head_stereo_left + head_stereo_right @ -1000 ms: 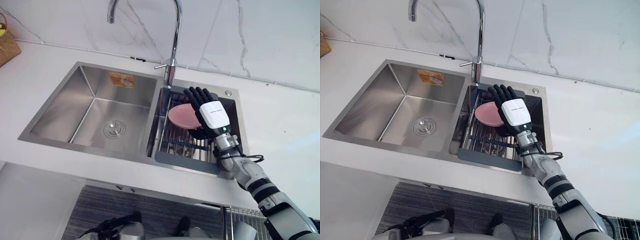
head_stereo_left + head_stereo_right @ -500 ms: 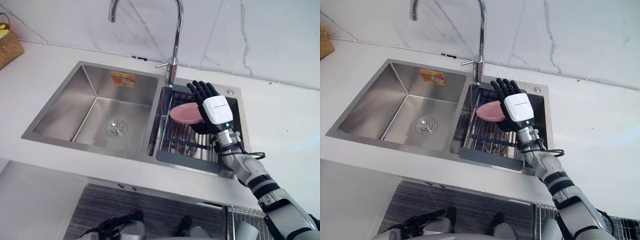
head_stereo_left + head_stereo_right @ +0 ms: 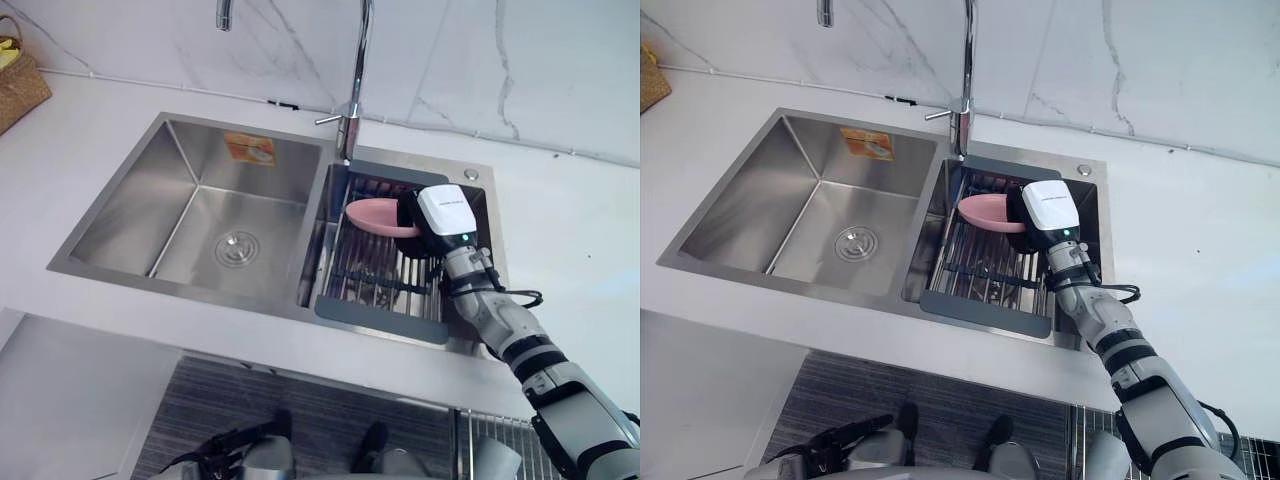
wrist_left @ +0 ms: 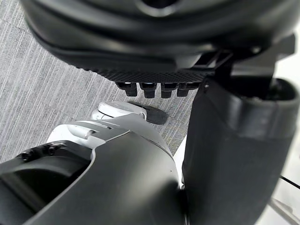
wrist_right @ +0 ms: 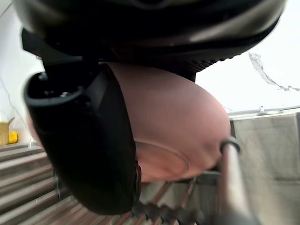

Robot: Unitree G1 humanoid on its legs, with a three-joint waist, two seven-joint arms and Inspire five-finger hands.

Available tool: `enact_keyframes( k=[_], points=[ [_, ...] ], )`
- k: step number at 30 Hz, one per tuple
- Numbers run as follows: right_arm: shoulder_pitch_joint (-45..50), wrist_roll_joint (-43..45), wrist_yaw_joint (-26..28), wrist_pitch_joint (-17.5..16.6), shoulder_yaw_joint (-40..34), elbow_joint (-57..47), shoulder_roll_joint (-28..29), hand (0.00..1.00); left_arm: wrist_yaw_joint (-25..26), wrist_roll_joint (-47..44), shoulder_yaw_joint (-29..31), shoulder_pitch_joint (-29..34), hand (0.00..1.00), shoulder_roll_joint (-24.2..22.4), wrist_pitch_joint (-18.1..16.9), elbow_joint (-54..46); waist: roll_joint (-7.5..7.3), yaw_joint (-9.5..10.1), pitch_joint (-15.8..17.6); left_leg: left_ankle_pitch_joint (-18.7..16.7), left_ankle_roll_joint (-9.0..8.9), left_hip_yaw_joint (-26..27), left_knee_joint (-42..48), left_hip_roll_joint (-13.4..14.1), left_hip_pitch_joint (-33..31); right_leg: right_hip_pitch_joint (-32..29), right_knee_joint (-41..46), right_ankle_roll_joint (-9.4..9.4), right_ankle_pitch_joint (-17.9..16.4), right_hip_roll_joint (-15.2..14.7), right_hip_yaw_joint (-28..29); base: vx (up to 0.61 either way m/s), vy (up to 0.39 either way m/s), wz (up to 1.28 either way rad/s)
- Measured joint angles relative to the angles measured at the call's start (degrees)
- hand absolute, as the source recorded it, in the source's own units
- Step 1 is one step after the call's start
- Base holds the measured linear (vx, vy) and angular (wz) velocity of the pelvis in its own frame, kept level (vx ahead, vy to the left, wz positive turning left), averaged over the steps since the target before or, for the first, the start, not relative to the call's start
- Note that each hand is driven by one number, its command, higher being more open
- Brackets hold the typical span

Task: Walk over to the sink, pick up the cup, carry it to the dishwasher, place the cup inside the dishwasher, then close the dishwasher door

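1. Nearside: my left hand (image 4: 154, 47) hangs relaxed above the floor (image 4: 37, 93), empty.
2. My right hand (image 3: 442, 215) is curled round the pink cup (image 3: 375, 216), thumb across its side.
3. Cup is above the drain rack (image 3: 375, 275) in the sink (image 3: 140, 200); I cannot tell whether it is clear of the bars.
4. Judgement: approach and grasp done; carry, placement and door closing outstanding.

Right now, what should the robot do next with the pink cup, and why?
Probably lift the pink cup straight up. The right hand is curled round it, but it sits low by the rack inside the sink, so it must clear the rim.
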Motion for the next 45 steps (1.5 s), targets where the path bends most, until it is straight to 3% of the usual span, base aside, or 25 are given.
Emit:
enact_keyframes(
  k=[8,12,16,21,27,34,38,42,45],
  points=[
    [-0.3,1.0,-0.3,0.0,0.7,-0.2,0.1,0.0,-0.1,0.0,0.3,-0.1,1.0,-0.1,0.0,0.0,-0.09,0.16,0.0,-0.2,-0.04,0.7,0.0,0.2,0.3,-0.1,0.0,-0.02,0.0,0.2,0.6,0.0,-0.004,-0.03],
    [0.1,6.0,-0.4,0.0,-0.4,-1.9,0.9,0.0,-0.1,0.0,0.9,-0.1,1.0,-0.3,0.8,0.0,-0.13,-0.06,0.1,-0.2,-0.01,1.7,-0.6,0.3,1.6,0.3,0.0,-0.03,0.0,0.3,1.7,0.02,0.0,-0.15],
    [4.5,13.9,-0.3,-1.3,-5.2,-9.6,3.5,0.0,-0.1,0.3,1.3,0.1,1.0,-0.2,2.7,0.1,-0.13,-1.05,0.1,-0.3,-0.16,3.4,-1.8,0.3,4.6,1.9,-0.3,0.09,0.1,0.4,3.3,0.02,0.013,-0.2],
    [7.6,23.1,-0.9,-1.9,-16.4,-18.7,6.7,0.0,0.1,0.6,1.7,0.9,1.0,-0.3,3.4,0.3,-0.13,-2.75,0.0,-0.4,-0.22,4.9,-2.8,0.2,7.0,3.4,-1.2,0.29,0.6,0.7,4.9,-0.01,0.019,-0.17],
    [11.7,26.7,-2.6,-2.8,-23.0,-34.3,6.9,0.0,1.7,0.6,1.7,1.2,1.0,-0.1,3.3,1.8,-0.01,-4.76,-0.6,-0.7,-0.26,8.2,-3.7,0.9,8.7,3.6,-3.3,-0.22,1.8,2.1,8.0,0.0,-0.002,-0.29],
    [18.3,28.6,-5.0,-3.0,-34.1,-44.9,6.9,0.0,3.0,0.6,0.1,1.0,1.0,-0.3,3.4,4.4,0.65,-5.95,-3.1,-1.8,-0.56,10.7,-3.7,1.4,9.8,3.7,-4.1,-0.37,1.9,3.0,10.3,0.02,-0.007,-0.19],
    [24.9,27.1,-6.2,-0.3,-40.4,-47.9,6.9,0.0,4.2,0.6,-0.9,1.1,1.0,-0.2,3.9,4.7,0.68,-6.9,-3.8,-2.6,-0.56,13.4,-3.7,1.4,10.1,2.4,-3.8,-0.31,2.0,3.3,12.9,-0.01,0.007,-0.33],
    [30.6,26.4,-6.6,4.7,-44.4,-47.7,7.2,0.0,5.3,1.7,-3.8,0.8,1.0,0.4,4.0,4.8,0.71,-9.05,-4.6,-3.5,-0.34,17.1,-3.2,1.0,8.6,-2.3,-1.5,-0.25,2.0,3.3,17.1,0.01,0.031,-0.55],
    [35.3,25.0,-9.4,7.5,-48.7,-45.3,10.8,0.0,5.4,2.9,-7.1,-0.6,1.0,1.1,3.9,4.8,0.61,-11.1,-4.4,-4.2,0.31,19.8,-2.1,0.2,6.4,-7.0,1.1,-0.19,2.0,2.7,19.6,0.0,0.028,-0.43]
  ],
)
